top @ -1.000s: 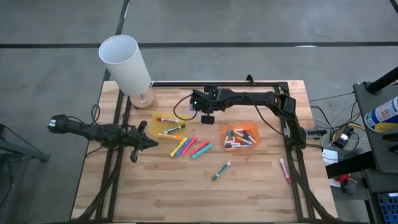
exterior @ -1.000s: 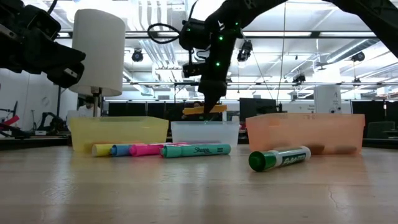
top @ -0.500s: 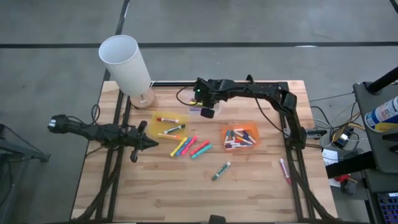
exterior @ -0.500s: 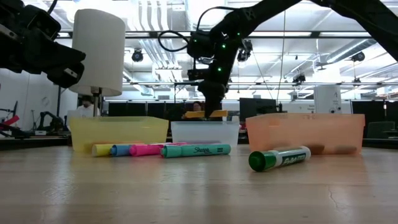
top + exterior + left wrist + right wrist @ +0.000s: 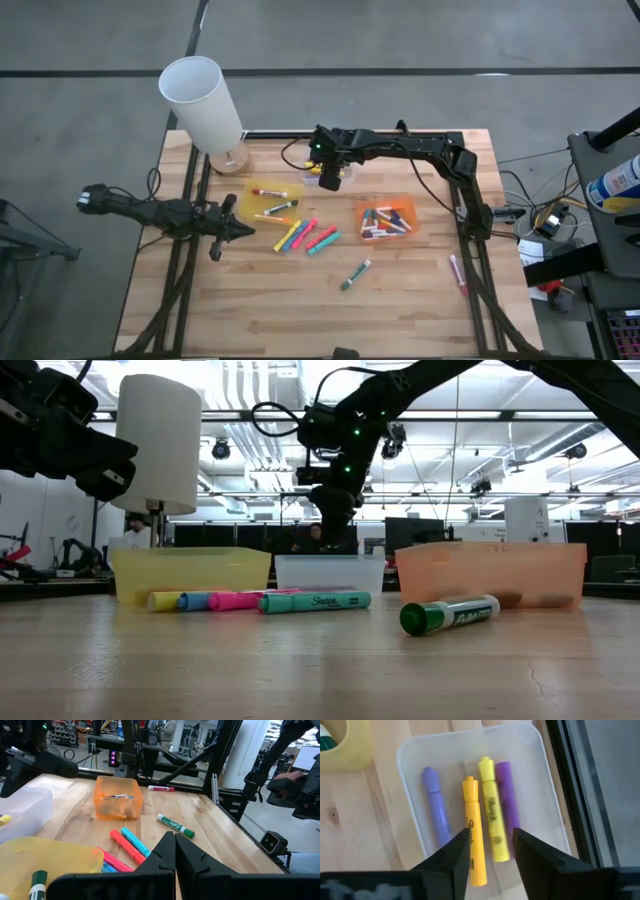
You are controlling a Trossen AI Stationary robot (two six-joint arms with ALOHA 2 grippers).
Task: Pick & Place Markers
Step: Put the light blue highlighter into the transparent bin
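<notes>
Hovering above the clear rectangular plastic tray [image 5: 540, 785] at the far middle of the table, the right gripper [image 5: 490, 847] points down at a tilt with its two dark fingers [image 5: 451, 855] spread apart and nothing between them. Inside that clear tray, directly under the gripper, lie four capped markers side by side: a pale purple marker [image 5: 434, 805], a long yellow marker [image 5: 474, 840], a second yellow highlighter [image 5: 492, 810] and a darker purple marker [image 5: 504, 790]. None of them touches the fingers. From above, the right gripper [image 5: 329, 178] sits over the same tray, just beyond the yellow plastic tray [image 5: 250, 205], which holds a red marker and a green one.

To the right of the clear tray stands the orange plastic tray [image 5: 357, 222], filled with a jumble of markers in several colours. On the bare wooden table [image 5: 300, 300], between the yellow and orange trays, a loose cluster of yellow, blue, pink and red markers [image 5: 305, 236] lies fanned out. A single green marker [image 5: 355, 273] rests alone nearer the front, and a pink marker [image 5: 454, 268] lies by the right frame rail.

The left gripper [image 5: 175, 851] waits low over the left side of the table, its fingers pressed together and empty. A tall white paper-like cylinder [image 5: 202, 102] stands at the far left corner.
</notes>
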